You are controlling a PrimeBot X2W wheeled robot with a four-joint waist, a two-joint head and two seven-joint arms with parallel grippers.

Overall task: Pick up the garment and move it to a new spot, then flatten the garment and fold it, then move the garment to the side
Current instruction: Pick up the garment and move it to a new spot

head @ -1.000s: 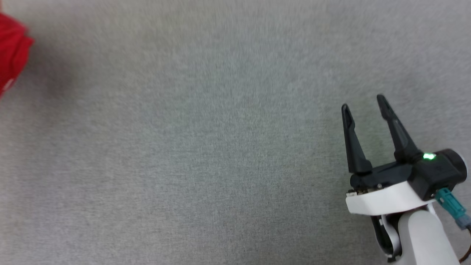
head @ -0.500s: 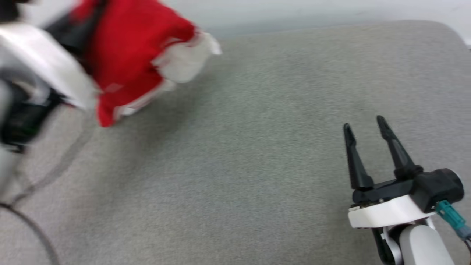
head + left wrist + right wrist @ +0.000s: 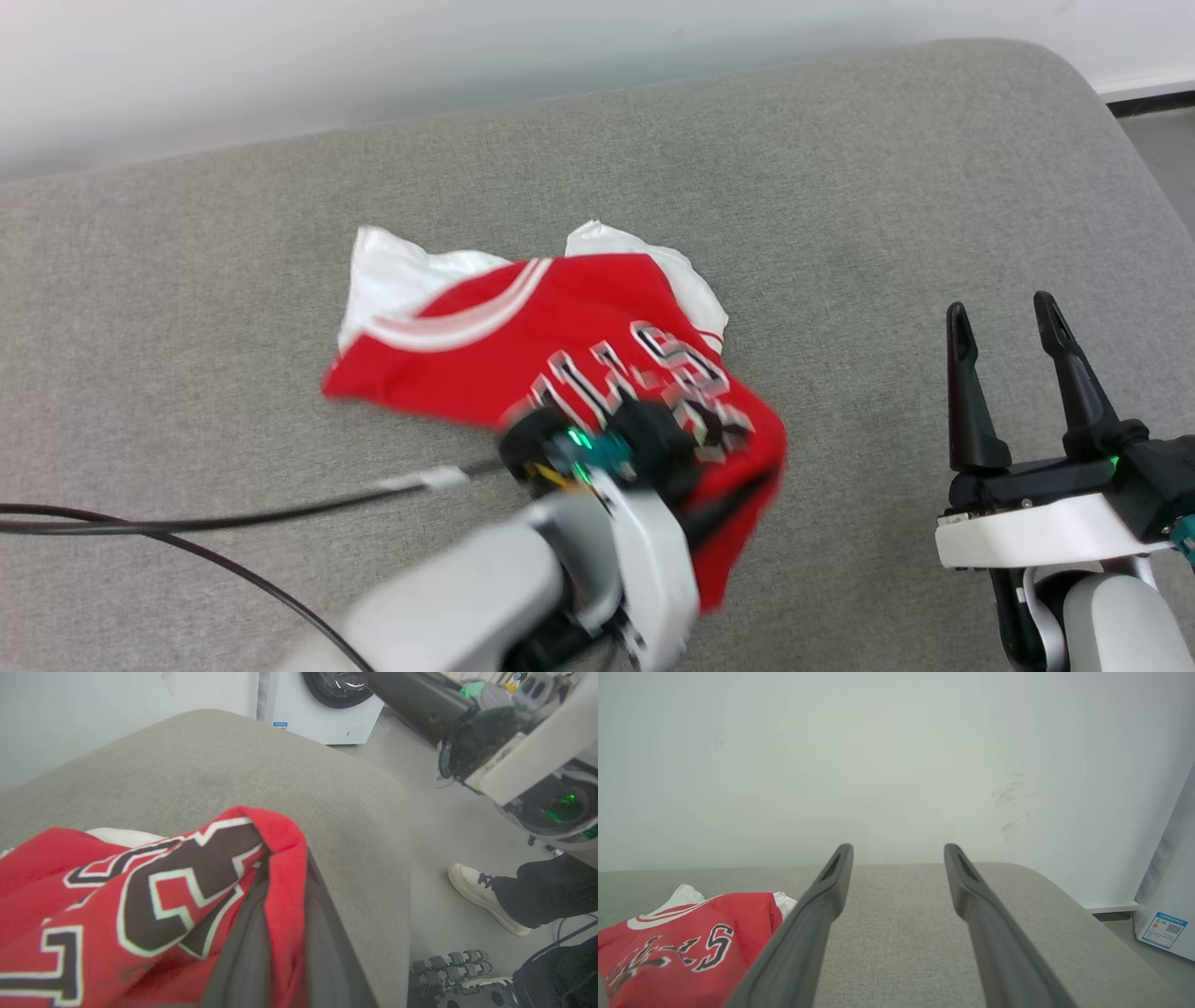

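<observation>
Item: shirt (image 3: 560,364), red jersey, crumpled mid-cushion (image 3: 887,187). Light, limp, probably slippery; best taken at shoulders or hem corners. Left gripper (image 3: 724,495) pinched onto its 5-o'clock corner. Right gripper (image 3: 1001,310), 4 o'clock of the shirt, spread wide, empty.
</observation>
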